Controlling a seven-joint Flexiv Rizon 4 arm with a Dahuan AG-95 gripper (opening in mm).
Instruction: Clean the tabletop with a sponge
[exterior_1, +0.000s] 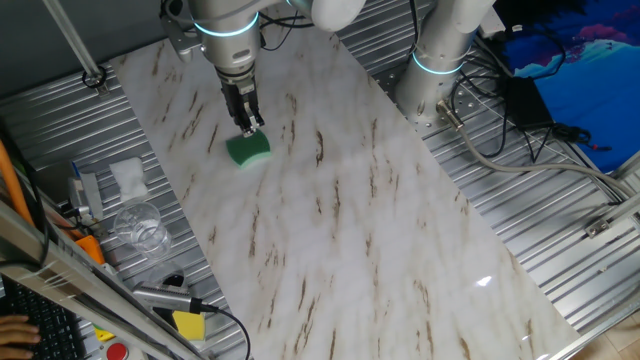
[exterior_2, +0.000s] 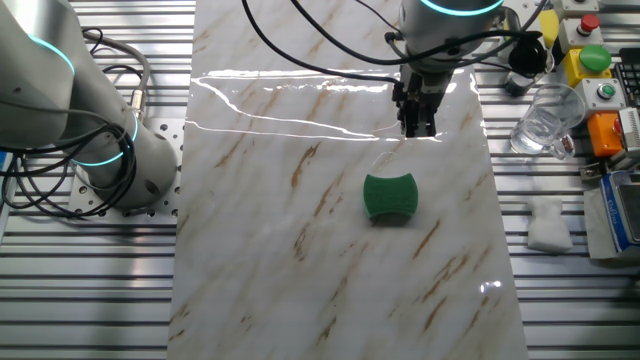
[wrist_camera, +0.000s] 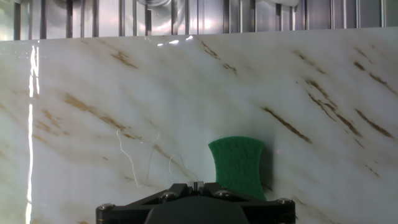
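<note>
The green sponge lies flat and free on the white marble-look tabletop. It also shows in the other fixed view and in the hand view. My gripper hangs well above the tabletop and is not touching the sponge. Its fingers are pressed together with nothing between them. In the other fixed view the gripper stands beyond the sponge and a little to its right. In the hand view the fingertips sit at the bottom edge, with the sponge just ahead and to the right on the tabletop.
A crumpled white tissue and a clear plastic cup sit on the ribbed metal surface left of the slab. A yellow block lies near the front. A second arm's base stands at the far right, with cables beside it.
</note>
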